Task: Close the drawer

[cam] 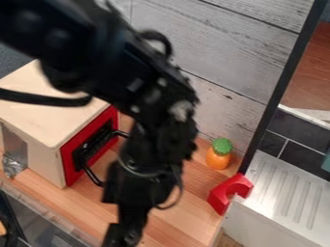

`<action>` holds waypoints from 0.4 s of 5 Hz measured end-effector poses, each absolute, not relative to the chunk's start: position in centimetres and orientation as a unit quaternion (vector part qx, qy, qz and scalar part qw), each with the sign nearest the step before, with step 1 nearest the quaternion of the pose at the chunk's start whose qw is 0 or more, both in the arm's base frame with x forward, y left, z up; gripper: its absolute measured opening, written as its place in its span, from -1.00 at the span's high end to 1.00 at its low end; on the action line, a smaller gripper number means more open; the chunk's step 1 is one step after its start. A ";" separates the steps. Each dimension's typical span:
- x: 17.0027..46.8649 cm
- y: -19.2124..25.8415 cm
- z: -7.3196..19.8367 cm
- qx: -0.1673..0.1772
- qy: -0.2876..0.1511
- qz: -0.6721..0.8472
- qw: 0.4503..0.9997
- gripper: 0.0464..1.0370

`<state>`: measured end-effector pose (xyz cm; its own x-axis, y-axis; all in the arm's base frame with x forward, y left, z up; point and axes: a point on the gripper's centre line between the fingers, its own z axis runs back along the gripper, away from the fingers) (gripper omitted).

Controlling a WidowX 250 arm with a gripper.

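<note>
Blk gripper (122, 235) (can't tell its state) hangs over grainy counter (190, 219), nr boxy, prob. wooden cabinet (48, 113).

You have a pale plank wall (226, 53) behind the wooden counter (187, 224); a black strip (283, 87) borders the wall's right side; past that, you note dark tiles (299, 130) with pale joints, below a reddish-brown surface (312, 72).

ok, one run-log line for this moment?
task=close drawer | arm=over counter, before red-fronted box | drawer=state unclear | orange-green toy=on counter | red block=near counter edge
</note>
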<state>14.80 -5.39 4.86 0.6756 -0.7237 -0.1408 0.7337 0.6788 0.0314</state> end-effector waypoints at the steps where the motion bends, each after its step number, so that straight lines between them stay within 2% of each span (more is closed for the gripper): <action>1: 13.2 -3.4 6.6 0.027 0.061 -0.320 0.945 -0.92; 2: 11.7 -2.2 9.0 0.020 0.028 -0.283 0.959 -0.92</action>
